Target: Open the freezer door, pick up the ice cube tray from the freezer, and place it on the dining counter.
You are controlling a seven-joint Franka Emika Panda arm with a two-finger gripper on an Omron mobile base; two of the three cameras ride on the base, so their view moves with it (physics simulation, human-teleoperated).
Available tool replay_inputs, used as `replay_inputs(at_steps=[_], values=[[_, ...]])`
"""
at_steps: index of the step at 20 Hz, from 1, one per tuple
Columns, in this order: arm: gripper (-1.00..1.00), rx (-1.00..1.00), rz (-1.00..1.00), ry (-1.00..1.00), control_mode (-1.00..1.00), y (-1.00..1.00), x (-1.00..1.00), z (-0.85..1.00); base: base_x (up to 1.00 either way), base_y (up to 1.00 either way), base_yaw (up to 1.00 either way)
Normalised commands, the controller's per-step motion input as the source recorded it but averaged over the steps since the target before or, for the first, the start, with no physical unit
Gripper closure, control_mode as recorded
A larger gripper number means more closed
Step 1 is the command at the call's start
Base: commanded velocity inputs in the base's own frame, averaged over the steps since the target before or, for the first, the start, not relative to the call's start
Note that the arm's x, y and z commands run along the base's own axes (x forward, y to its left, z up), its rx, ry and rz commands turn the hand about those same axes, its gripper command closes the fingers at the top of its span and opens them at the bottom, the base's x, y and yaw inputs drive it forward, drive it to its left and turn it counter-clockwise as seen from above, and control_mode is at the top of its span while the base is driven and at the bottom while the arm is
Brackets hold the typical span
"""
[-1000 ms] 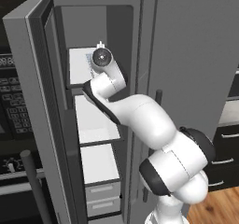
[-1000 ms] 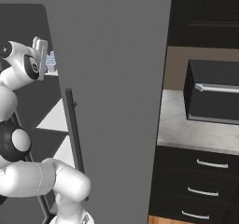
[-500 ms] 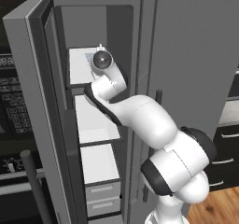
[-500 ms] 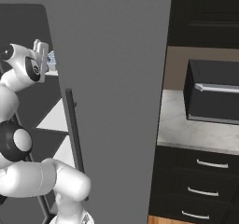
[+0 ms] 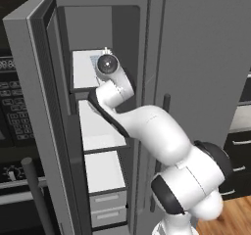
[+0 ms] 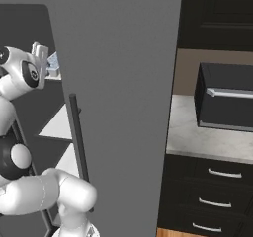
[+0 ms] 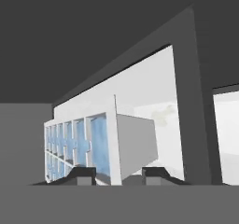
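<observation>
Two fingertips of the gripper [image 7: 118, 173] straddle the near rim of the ice cube tray [image 7: 79, 146] on the top shelf [image 5: 83, 72] of the freezer [image 5: 98, 131] — whether they already pinch it, I cannot tell. With the freezer door [image 5: 37, 121] swung wide, the risk is a thin edge grip: the tray could tilt, slip out, or catch the shelf lip when pulled — a deeper bite would help. No readable writing or brand shows anywhere.
</observation>
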Motion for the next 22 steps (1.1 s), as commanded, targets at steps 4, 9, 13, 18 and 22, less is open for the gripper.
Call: replay_inputs(at_steps=[4,9,13,18,22], values=[[1.0,0.0,0.0,0.0,-1.0,0.0,-0.66,0.07,0.0,0.0,0.0],[1.0,0.0,0.0,0.0,-1.0,-0.06,-0.56,0.34,0.0,0.0,0.0],[1.0,0.0,0.0,0.0,-1.0,-0.03,-0.52,0.44,0.0,0.0,0.0],[1.0,0.0,0.0,-0.01,-1.0,0.0,-0.5,0.32,0.0,0.0,0.0],[1.0,0.0,0.0,-0.11,-1.0,0.0,-0.53,0.23,0.0,0.0,0.0]])
